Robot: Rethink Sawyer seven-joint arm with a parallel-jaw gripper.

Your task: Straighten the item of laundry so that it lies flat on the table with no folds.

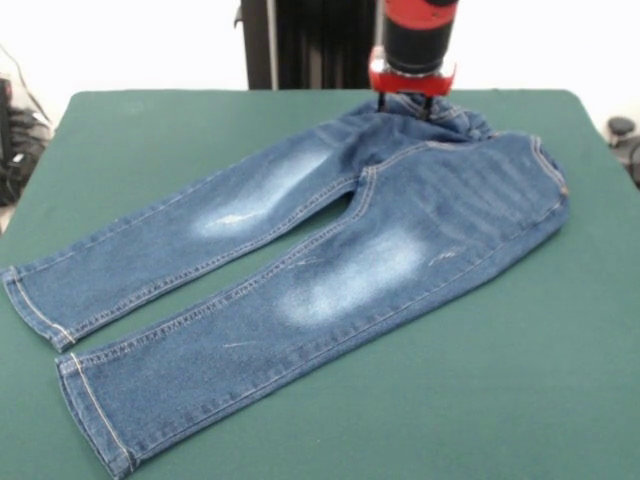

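The item of laundry, a small pair of blue denim jeans (330, 250), lies on the dark green table (560, 380). Its waist is at the far right and its two legs run toward the near left. Both thighs have faded whitish patches. The waistband is bunched and folded up at the far edge, and the right hip side is rumpled. My gripper (405, 104) hangs from the red and black arm and is right at the bunched waistband. Its two dark fingertips (381, 100) stand apart, with denim between them.
The robot's black pedestal (310, 45) stands behind the table's far edge. Dark cables and gear sit off the table at the left (15, 140) and right (625, 135) edges. Bare green tabletop surrounds the jeans.
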